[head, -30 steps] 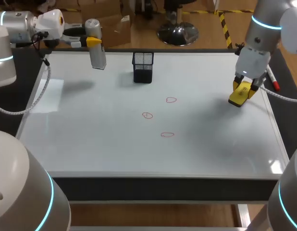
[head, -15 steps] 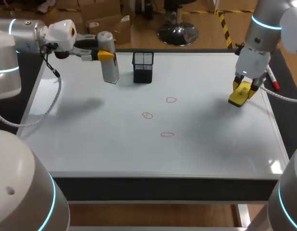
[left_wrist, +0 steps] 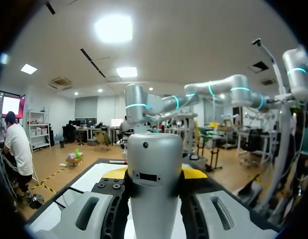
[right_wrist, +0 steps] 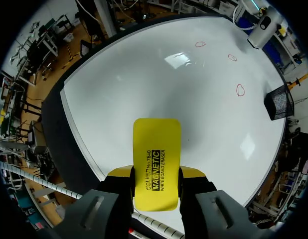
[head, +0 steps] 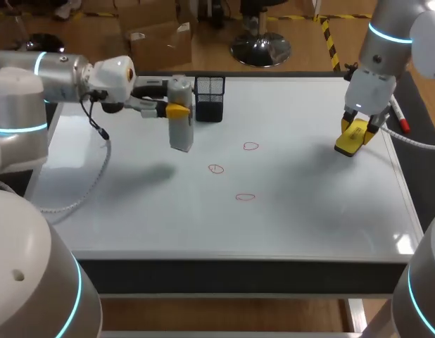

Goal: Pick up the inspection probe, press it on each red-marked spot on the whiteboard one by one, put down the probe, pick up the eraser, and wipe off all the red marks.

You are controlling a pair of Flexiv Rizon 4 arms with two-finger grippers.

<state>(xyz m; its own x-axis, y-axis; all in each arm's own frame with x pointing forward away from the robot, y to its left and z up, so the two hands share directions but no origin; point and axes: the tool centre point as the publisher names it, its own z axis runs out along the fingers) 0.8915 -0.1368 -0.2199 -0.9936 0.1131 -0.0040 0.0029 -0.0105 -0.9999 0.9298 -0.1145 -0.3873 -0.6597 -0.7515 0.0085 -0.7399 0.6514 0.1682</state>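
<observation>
Upper centre of frame, my left hand (head: pixel 177 111) clamps the probe (head: pixel 181 135); at right, my right hand (head: pixel 356 128) clamps the eraser (right_wrist: pixel 156 144).

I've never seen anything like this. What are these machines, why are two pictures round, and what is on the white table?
These are two robot arms beside a flat whiteboard. The wide picture looks down from above and behind; each round one comes from a camera on an arm's wrist. The left gripper is shut on a grey inspection probe, held above the board. The right gripper is shut on a yellow eraser. On the board are three red marks and a black mesh cup.
</observation>
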